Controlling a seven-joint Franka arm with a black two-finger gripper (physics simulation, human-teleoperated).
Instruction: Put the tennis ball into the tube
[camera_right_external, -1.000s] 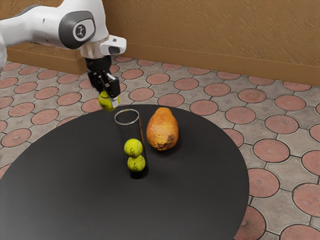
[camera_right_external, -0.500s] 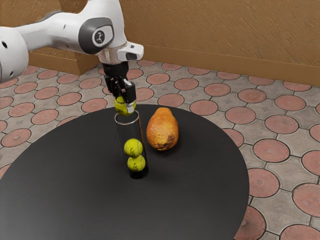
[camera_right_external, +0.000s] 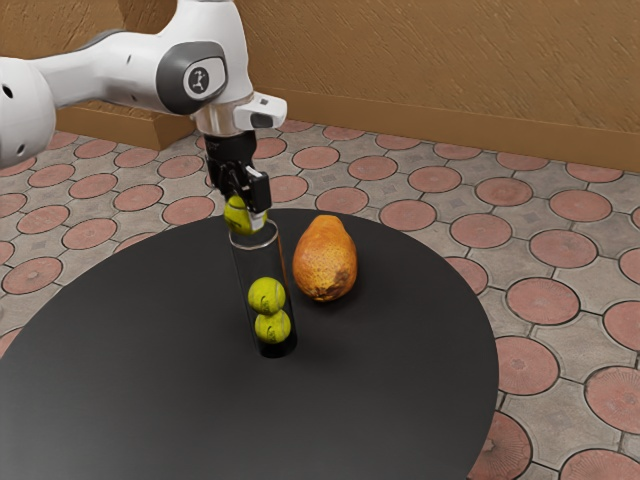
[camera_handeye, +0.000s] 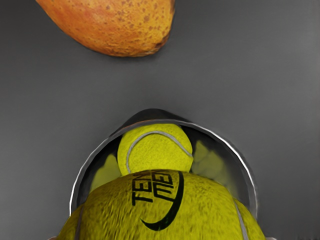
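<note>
The round black tabletop (camera_right_external: 390, 400) spreads out on all sides of the clear tube (camera_right_external: 244, 262), its far edge beyond the tube; the papaya (camera_right_external: 325, 260) stands near, on the tube's exterior-view right. Inside the tube, room rises from the upper stacked tennis ball (camera_right_external: 267, 296) to the rim. The gripper (camera_right_external: 243, 207) pinches another tennis ball (camera_right_external: 238, 216) between its jaws — right at the tube's mouth, with a gap showing on the papaya's side.

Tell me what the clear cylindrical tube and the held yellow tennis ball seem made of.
The tube looks like smooth, glossy plastic or glass: two yellow balls inside show through it. The held ball looks like matte felt: its surface is fuzzy, with pale seams.
</note>
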